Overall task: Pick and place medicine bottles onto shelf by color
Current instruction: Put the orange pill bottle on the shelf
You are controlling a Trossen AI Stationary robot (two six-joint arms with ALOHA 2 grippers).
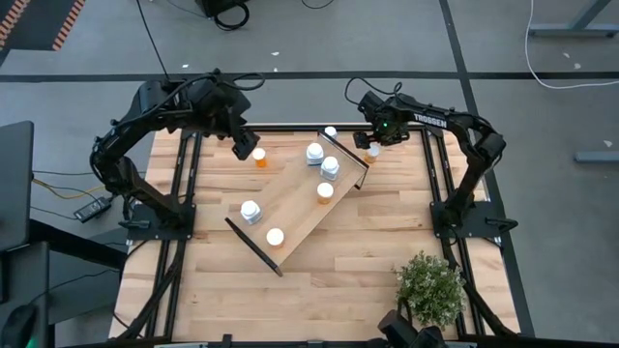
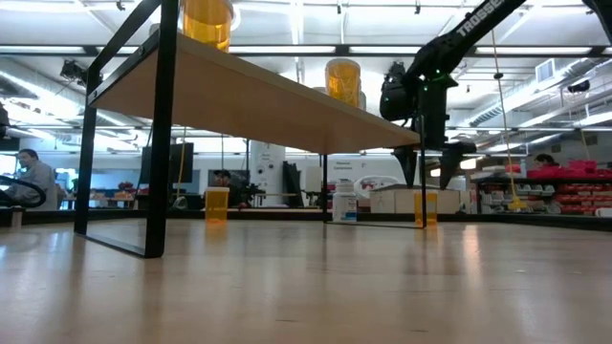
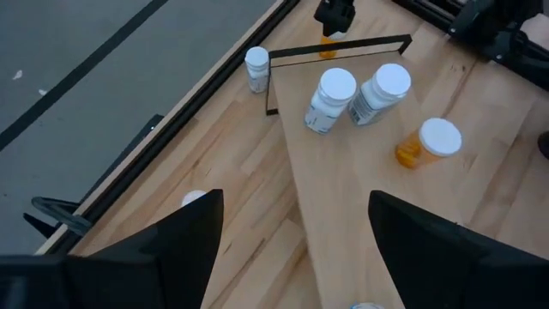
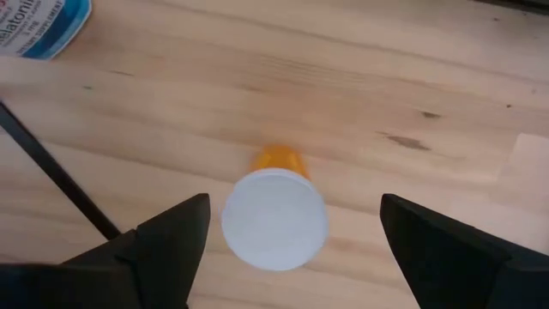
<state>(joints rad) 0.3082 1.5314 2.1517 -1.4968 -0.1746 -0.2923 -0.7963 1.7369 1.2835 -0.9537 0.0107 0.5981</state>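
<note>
Plant [image 1: 430,287]: near edge of the desk [image 1: 368,251], toward its right corner, well apart from everything else.
Shelf [image 1: 290,215]: lies diagonally across the middle of the desk, one dark end panel toward the near left, the other toward the far right.
Bottles on the shelf: an orange one [image 1: 275,237] and a white one [image 1: 250,212] at the near end; another orange one [image 1: 325,191] and two white ones [image 1: 330,168] [image 1: 314,153] at the far end.
Left gripper [image 1: 244,148]: near the desk's far edge, left of the shelf, fingers partly open and empty.
Orange bottle on desk [image 1: 259,157]: upright, just beside the left gripper, not between its fingers.
Right gripper [image 1: 370,141]: by the far edge, just past the shelf's far end panel, fingers fully apart, holding nothing.
Orange bottle under right gripper [image 4: 276,215]: upright on the desk, directly below the gap between the fingers, untouched.
White bottle at far edge [image 1: 331,132]: on the desk beyond the shelf's far end.
</note>
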